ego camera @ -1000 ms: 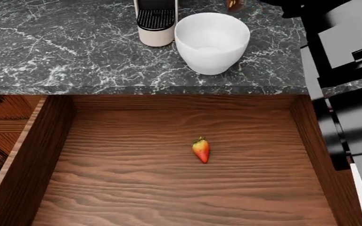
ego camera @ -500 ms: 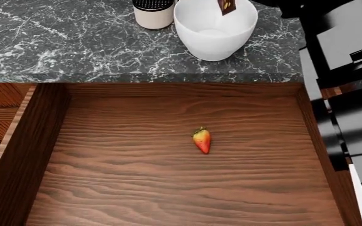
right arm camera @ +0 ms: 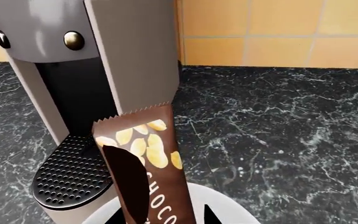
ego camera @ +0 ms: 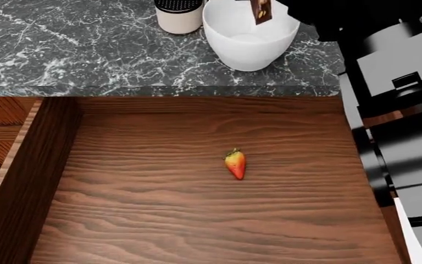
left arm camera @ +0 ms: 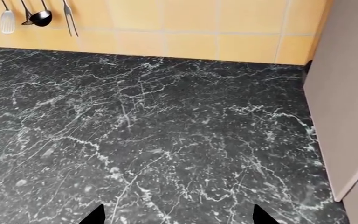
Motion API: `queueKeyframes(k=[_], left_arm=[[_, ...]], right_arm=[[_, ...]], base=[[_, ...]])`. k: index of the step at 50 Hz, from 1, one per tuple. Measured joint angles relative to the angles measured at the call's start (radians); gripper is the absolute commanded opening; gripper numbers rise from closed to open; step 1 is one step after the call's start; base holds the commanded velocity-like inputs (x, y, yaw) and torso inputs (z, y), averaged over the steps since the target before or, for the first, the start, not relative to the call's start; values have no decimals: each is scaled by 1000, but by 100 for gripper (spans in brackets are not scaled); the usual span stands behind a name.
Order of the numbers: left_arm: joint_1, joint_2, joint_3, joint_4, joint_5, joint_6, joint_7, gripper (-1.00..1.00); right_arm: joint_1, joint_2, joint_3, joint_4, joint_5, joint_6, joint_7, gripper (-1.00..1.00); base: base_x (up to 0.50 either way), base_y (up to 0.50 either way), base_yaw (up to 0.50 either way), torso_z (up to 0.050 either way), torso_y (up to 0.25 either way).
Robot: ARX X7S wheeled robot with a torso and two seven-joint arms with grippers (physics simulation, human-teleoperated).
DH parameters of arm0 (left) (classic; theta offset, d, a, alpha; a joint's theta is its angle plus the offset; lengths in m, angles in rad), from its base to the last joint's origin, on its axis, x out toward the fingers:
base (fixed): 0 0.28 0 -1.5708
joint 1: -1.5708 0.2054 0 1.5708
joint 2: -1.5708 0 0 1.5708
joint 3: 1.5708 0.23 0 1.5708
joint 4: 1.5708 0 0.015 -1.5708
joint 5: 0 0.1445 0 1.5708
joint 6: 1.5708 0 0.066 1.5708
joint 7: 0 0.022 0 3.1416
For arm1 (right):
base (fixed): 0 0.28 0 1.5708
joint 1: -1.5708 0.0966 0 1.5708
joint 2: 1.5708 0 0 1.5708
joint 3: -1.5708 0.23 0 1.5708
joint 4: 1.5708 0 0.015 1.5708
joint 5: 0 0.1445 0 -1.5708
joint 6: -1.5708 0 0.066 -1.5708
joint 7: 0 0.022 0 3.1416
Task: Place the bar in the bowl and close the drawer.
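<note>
The right end effector point(right arm camera: 157, 219) pinches the bar point(right arm camera: 145, 163) upright, directly above the bowl point(ego camera: 251, 38). Below it, the drawer point(ego camera: 196, 220) stands open. The left end effector point(left arm camera: 177, 217) is spread.

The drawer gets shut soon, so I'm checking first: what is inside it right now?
On the drawer's wooden floor lies one small strawberry, near the middle. Otherwise bare wood shows. The right arm covers the right edge, and the front lies outside the head view.

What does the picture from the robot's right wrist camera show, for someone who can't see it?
A brown chocolate bar wrapper with yellow nut pictures stands upright over the rim of a glossy white bowl. Behind it are a grey coffee machine with a round perforated black drip tray, black marble counter and yellow wall tiles.
</note>
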Motion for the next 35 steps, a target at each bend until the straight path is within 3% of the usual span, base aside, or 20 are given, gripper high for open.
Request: queueKeyframes(k=[1,21,35], left_arm=[[0,0,0,0,0,0,0,100],[1,-5,0,0,2,3,-5,100],[-14,3,5,0,1,-20,14,100]], right_arm=[[-1,0,1,0,1,-2,3,100],[8,0,-6,0,1,-11,20,100],[68,0,121,0,-181,68,-1,100]], base=[[0,0,0,0,0],[0,0,0,0,0],[0,0,0,-3,249]])
